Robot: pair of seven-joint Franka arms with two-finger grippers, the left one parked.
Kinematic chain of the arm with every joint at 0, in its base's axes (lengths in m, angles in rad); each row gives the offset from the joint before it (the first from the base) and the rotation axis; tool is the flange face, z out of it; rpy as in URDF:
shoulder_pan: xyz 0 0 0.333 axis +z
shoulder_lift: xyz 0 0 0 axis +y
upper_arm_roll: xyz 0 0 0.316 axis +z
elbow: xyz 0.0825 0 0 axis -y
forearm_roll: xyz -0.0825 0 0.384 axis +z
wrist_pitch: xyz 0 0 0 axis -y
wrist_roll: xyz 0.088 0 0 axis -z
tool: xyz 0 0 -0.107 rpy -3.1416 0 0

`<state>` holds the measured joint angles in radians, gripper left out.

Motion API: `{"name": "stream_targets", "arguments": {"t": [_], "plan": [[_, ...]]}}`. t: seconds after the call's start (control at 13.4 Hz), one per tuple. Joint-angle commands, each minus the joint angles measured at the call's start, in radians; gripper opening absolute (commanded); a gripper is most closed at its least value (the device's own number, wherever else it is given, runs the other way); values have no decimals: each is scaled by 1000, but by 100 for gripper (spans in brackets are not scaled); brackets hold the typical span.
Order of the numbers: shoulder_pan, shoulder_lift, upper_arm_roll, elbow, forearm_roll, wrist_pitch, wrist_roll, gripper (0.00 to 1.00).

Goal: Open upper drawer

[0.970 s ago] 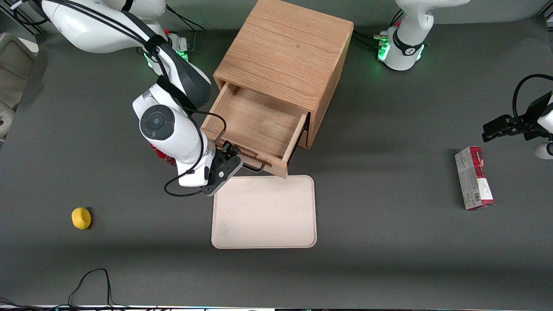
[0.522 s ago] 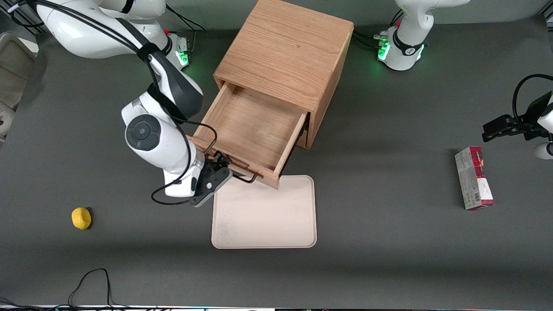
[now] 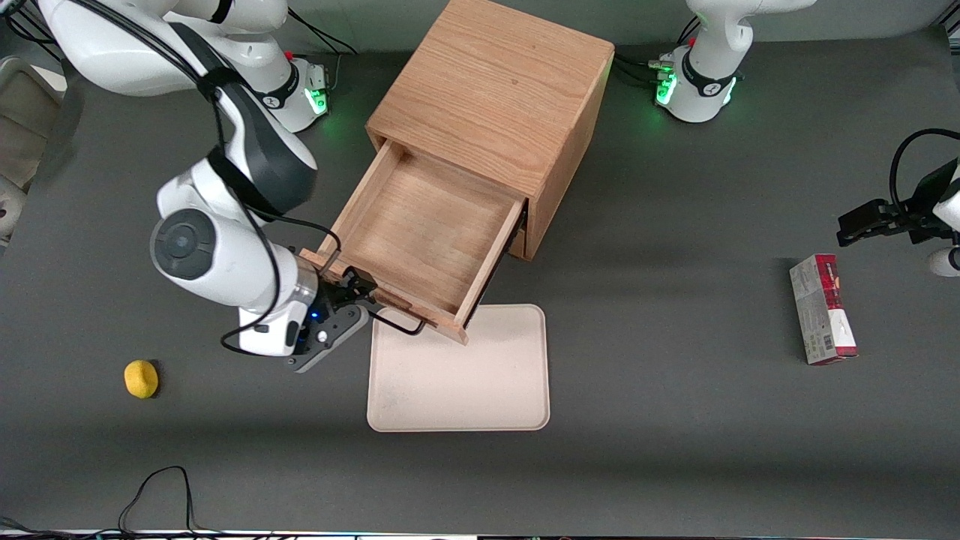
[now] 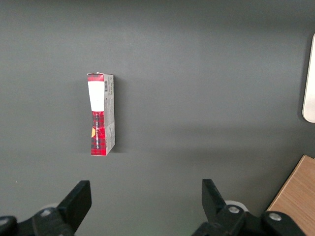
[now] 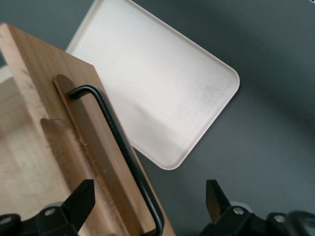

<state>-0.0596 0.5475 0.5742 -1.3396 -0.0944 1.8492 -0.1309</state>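
Upper drawer (image 3: 427, 236) pulled well out of cabinet (image 3: 491, 97) over the tray (image 3: 465, 375). Gripper (image 3: 358, 296) at handle (image 5: 120, 152), fingers spread wide — handle loose between them; more pulling risks the drawer dropping out.

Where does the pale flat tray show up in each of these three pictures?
Front view: the tray lies on the table, nearer the camera than the upper drawer; the gripper is at the drawer's handle.
Right wrist view: tray beside the drawer front.
Left wrist view: only its edge.
Shared landmark: the cabinet.
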Motion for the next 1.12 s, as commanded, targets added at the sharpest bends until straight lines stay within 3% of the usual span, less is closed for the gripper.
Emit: {"name": "stream_targets", "arguments": {"t": [0.0, 0.22, 0.45, 0.52, 0.75, 0.9, 1.04], "plan": [[0, -24, -34, 7, 83, -39, 2, 100], [1, -112, -167, 4, 96, -138, 3, 100], [4, -233, -363, -15, 173, -206, 17, 100], [4, -270, -394, -32, 164, -270, 17, 100], [4, -430, -447, -174, 27, -292, 61, 100], [4, -521, -481, -264, 22, -283, 181, 100], [4, -576, -485, -320, 31, -248, 195, 100]]}}
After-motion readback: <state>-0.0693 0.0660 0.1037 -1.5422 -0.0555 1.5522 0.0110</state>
